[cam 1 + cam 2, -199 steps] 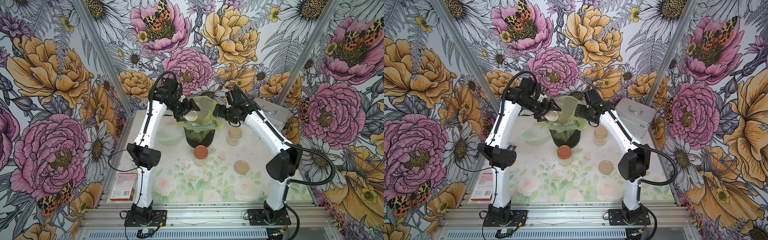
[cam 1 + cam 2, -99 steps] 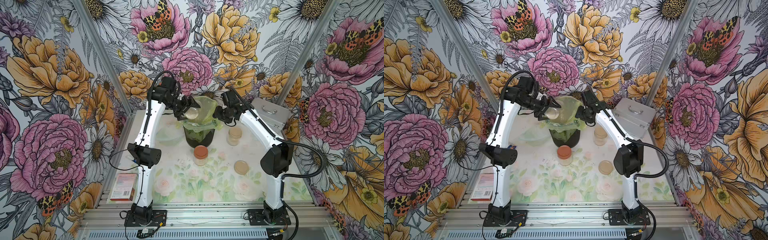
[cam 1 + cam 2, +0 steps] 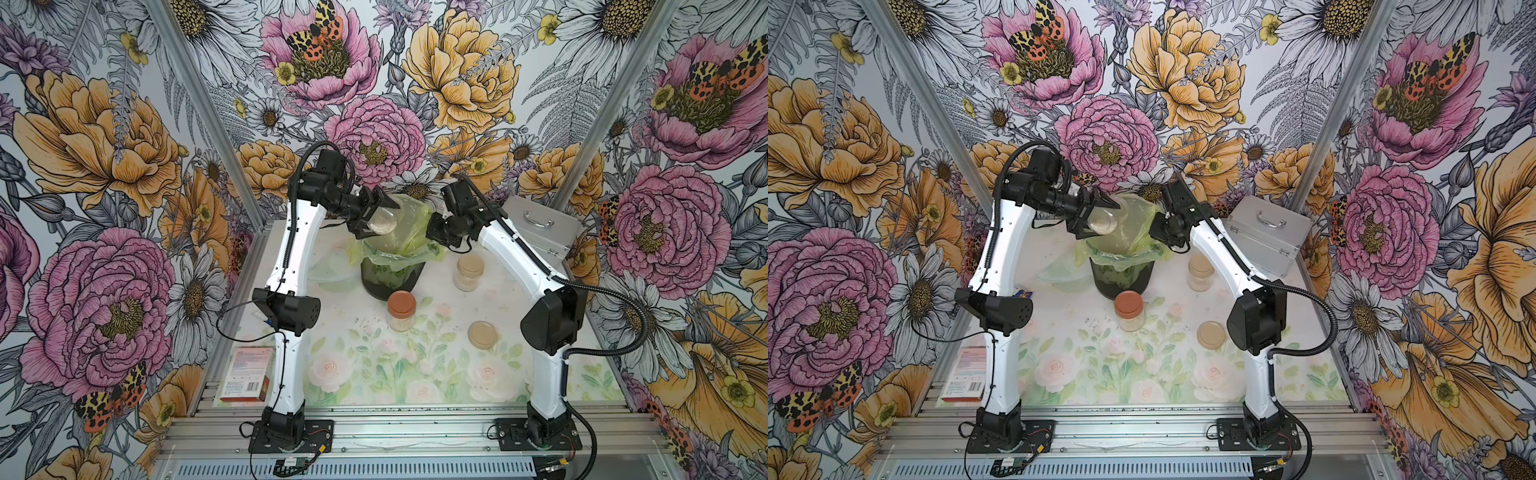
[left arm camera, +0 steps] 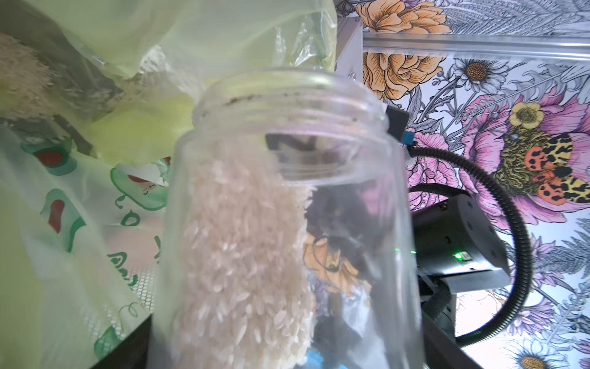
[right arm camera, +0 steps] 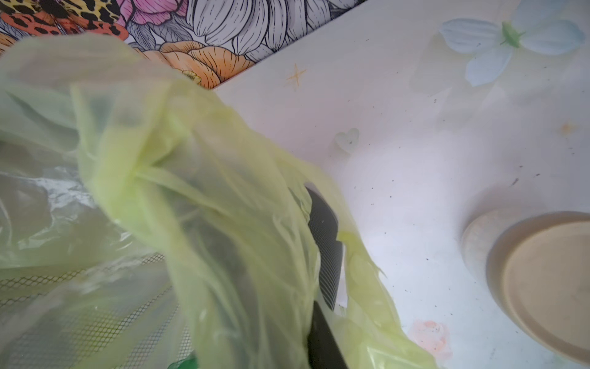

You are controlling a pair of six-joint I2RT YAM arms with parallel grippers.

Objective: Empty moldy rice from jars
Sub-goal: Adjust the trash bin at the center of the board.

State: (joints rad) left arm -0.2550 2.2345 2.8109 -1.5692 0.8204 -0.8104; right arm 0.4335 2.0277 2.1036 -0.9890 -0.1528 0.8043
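Box (image 3: 248,373): lower left in both top views, lying flat beside the left edge of the table (image 3: 374,376), near the left arm's base.
Loose lid (image 3: 482,334): beige and round, flat on the table right of centre, close to the right arm's elbow.
Red-lidded jar (image 3: 401,311): upright and closed at the centre of the frame, just in front of the bin; pale grains fill its glass body.
Beige-lidded jar (image 3: 469,271): upright and closed, right of the bin; its lid also shows in the right wrist view (image 5: 542,281).
Bin (image 3: 390,280): dark, above centre, lined with a yellow-green bag (image 3: 409,232) whose far side stands well above the rim.
Left gripper (image 3: 376,218): clamped across the open jar (image 3: 383,222), which it holds on its side over the bin's left rim, base toward the camera, mouth toward the raised bag.
Rice (image 4: 242,255): inside the open jar, banked along one wall from base to neck; a grainy heap (image 4: 19,80) shows through the bag film beyond.
Right gripper (image 3: 430,235): at the bag's right edge above the bin's rim; film drapes over a dark finger (image 5: 325,242), and whether the jaws pinch it cannot be told.
Metal case (image 3: 540,226): silver, with a handle, at the table's far right corner.
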